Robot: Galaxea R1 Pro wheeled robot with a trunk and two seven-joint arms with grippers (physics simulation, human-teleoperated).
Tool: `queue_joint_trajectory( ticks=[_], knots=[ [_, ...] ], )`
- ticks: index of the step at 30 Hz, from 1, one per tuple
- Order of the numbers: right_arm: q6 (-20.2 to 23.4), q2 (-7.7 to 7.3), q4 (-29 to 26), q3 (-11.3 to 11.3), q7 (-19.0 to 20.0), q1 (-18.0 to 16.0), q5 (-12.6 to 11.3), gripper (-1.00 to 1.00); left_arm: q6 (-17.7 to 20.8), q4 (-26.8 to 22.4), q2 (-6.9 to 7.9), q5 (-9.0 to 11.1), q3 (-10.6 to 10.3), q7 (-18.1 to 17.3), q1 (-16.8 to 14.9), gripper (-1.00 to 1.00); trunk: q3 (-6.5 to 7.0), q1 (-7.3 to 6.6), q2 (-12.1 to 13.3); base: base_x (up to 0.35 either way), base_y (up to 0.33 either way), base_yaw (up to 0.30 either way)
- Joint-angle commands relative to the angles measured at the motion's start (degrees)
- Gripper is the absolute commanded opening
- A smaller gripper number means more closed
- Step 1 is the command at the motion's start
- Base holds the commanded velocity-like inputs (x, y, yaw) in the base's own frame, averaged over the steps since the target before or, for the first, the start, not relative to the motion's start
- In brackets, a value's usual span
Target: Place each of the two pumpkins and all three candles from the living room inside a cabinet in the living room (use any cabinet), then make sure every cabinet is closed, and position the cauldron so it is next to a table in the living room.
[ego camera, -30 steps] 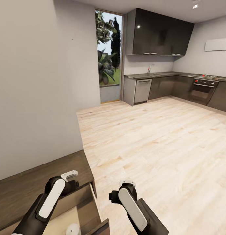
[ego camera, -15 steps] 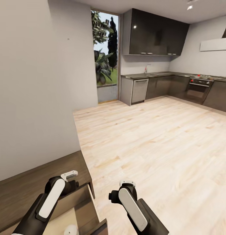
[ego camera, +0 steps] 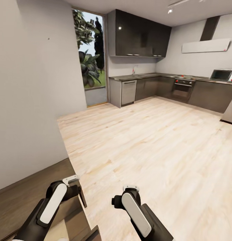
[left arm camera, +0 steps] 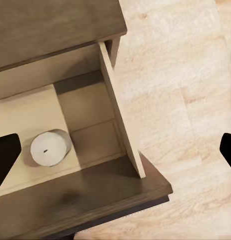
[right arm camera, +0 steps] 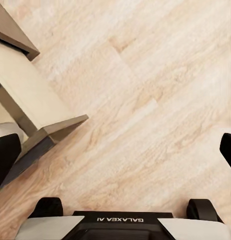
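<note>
Two end effectors, both empty: left end effector (left arm camera: 115, 150) has its fingertips wide apart at the edges of the left wrist view, hanging above the open drawer (left arm camera: 85, 125) of the cabinet (ego camera: 25, 190); right end effector (right arm camera: 115, 150) likewise spread, over bare wooden floor (right arm camera: 145, 90) just beside the drawer's corner. One candle (left arm camera: 50, 148) stands upright on the pale drawer bottom, near the front panel, touching nothing else. Judgement: candle is light, rigid, smooth-sided and short, so take it across its round side, fingers low, gentle squeeze; could slip or roll if tipped. Drawer is pulled out; it would need pushing on the front panel to close. Head view looks past the folded arms to a grey kitchen (ego camera: 152, 80) across the floor. Pumpkins, cauldron, table: cannot tell where.
</note>
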Motion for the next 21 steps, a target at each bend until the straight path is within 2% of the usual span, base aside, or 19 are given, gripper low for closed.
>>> queue_joint_trajectory(
  ticks=[1,10,21],
  knots=[
    [0.2,0.00,0.0,0.1,-0.6,-0.1,-0.5,1.00,0.1,-0.1,0.06,0.5,-0.1,0.6,0.0,1.00,-0.06,-0.01,0.0,-0.038,-0.119,-0.280],
    [0.2,0.00,-0.1,0.1,-0.6,-0.1,-0.5,1.00,0.1,-0.1,0.06,0.5,-0.1,0.6,0.0,1.00,-0.06,-0.01,0.0,0.012,-0.164,-0.280],
    [0.2,0.00,0.0,0.1,-0.6,-0.1,-0.5,1.00,0.1,0.0,0.06,0.5,-0.1,0.6,0.0,1.00,-0.06,-0.01,0.0,0.144,-0.189,-0.280]
  ],
)
